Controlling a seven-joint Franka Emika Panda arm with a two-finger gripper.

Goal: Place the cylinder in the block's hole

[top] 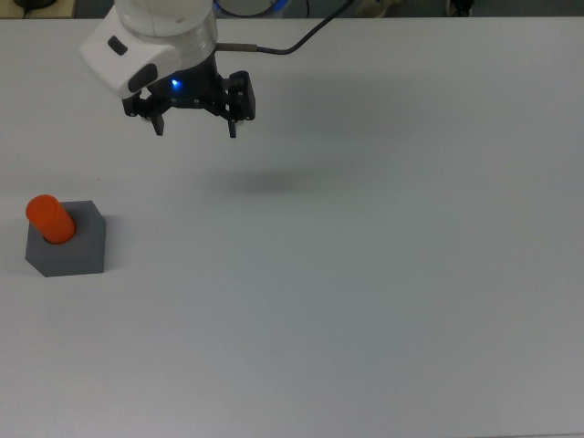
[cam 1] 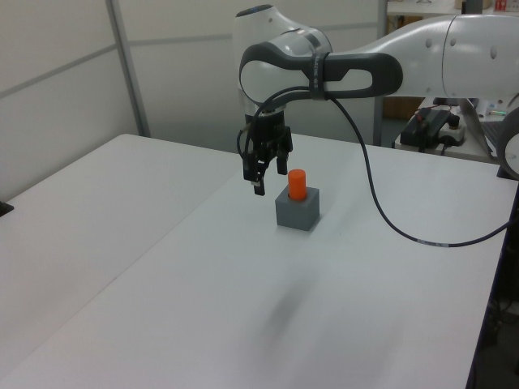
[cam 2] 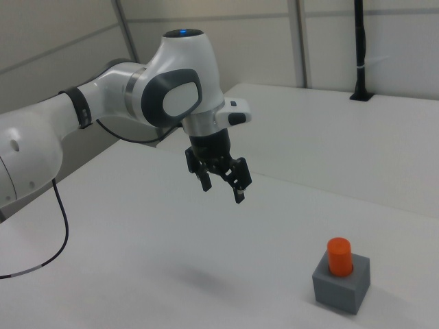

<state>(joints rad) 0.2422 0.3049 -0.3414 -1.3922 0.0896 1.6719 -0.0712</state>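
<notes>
Since the small bright orange smooth cylinder stands upright in the hole of the matte dark grey cube block, I judge the task done. From my two-finger gripper, whose jaws hang released and empty above the white table, the block lies well apart toward eight o'clock in the top view.

White arm with grey joint covers, black cable, black pincer, blue light.

The gripper hangs in the air, fingers spread, empty.
</notes>
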